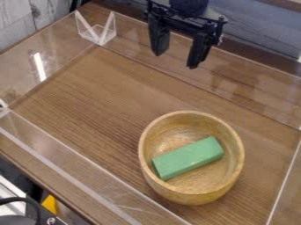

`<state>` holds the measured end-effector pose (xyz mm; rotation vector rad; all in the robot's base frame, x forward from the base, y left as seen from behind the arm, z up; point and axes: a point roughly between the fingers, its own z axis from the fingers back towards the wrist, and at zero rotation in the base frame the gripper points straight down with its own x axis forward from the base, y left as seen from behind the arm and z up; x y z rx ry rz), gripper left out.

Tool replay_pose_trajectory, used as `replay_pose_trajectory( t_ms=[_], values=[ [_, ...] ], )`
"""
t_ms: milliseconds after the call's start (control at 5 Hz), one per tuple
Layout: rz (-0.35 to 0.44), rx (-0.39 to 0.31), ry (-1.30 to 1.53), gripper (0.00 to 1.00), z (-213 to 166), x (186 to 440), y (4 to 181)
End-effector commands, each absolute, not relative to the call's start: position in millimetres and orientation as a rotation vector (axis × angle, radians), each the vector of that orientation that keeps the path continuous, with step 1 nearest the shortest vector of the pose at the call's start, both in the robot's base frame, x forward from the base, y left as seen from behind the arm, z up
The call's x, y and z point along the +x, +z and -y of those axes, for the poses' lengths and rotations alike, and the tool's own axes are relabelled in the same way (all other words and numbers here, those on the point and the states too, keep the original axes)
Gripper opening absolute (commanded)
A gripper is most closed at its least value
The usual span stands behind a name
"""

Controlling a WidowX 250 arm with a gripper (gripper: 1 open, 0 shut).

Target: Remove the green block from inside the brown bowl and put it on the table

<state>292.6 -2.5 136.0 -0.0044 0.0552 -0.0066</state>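
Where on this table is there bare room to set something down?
The widest free patch on the table lies between the gripper and the bowl, reaching left. The bowl itself is crowded, with the green block inside.

Can't see most of my arm [186, 19], top edge crops it. Black gear bottom left [17, 211] cut off too, can't identify.

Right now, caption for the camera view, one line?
Open end effector above the table, green block inside the brown bowl.
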Motion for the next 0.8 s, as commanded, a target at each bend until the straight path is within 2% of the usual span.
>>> replay_pose_trajectory(
  t_ms=[0, 200, 600],
  values=[
    [-0.069, -0.013, -0.062, 1.0, 11, 284, 133.2],
    [-0.117, -0.024, -0.169, 1.0, 30, 263, 119.2],
    [-0.141, -0.03, -0.376, 1.0, 89, 222, 92.9]
  ],
)
